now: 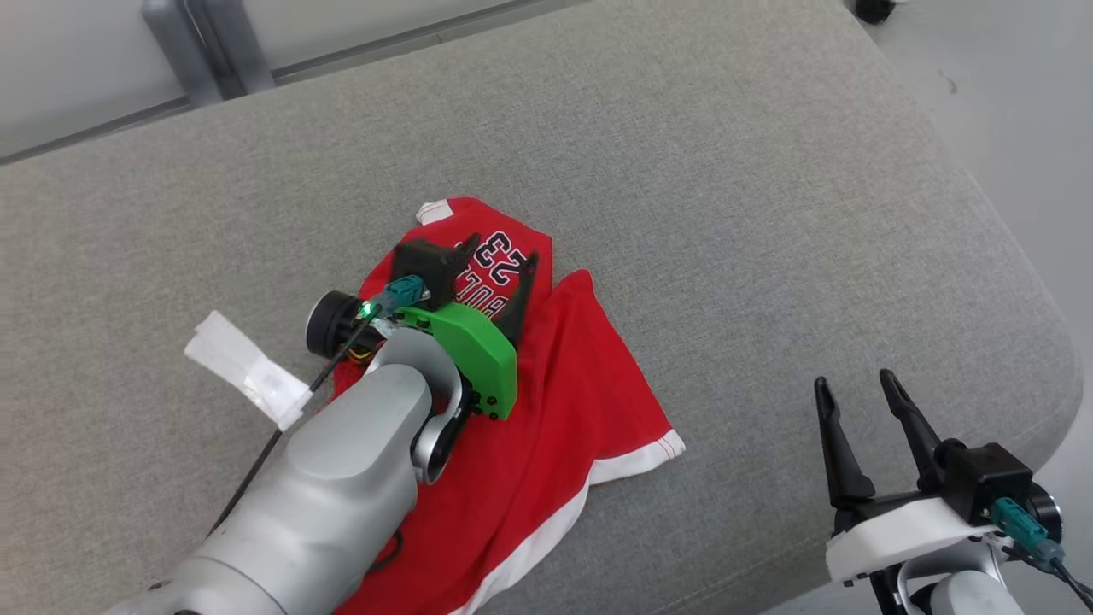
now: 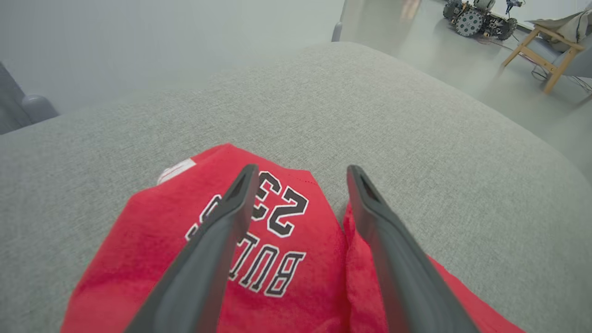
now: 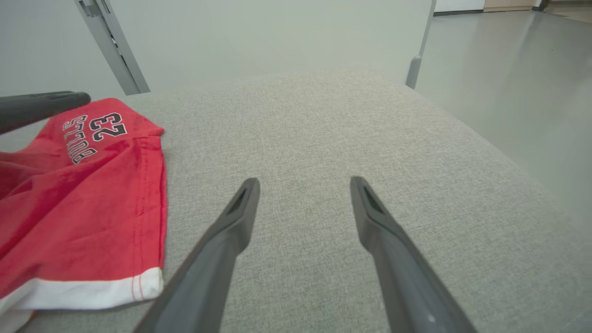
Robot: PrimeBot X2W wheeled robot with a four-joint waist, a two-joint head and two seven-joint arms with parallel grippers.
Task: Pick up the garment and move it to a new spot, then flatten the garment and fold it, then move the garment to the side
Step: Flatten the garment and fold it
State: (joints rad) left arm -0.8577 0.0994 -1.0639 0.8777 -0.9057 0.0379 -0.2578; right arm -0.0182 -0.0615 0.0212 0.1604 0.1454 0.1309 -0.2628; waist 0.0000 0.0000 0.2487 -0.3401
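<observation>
The garment [image 1: 564,401] is a red piece with white trim and black "BULLS 23" lettering, lying rumpled on the grey cushion [image 1: 726,213]. My left gripper [image 1: 502,256] hovers over its far end, jaws open, fingers straddling the lettering with nothing between them. In the left wrist view the garment [image 2: 296,259] spreads under my left gripper [image 2: 300,173]. My right gripper [image 1: 852,382] stands open over bare cushion at the lower right, apart from the cloth. The right wrist view has the garment [image 3: 83,199] to the left of my right gripper [image 3: 303,182].
A white paper or tape tag is attached to the cable of my left arm. The cushion's rounded edge [image 1: 1037,342] drops to pale floor on the right. A wooden chair leg [image 2: 536,51] and a wheeled machine [image 2: 478,18] stand far off.
</observation>
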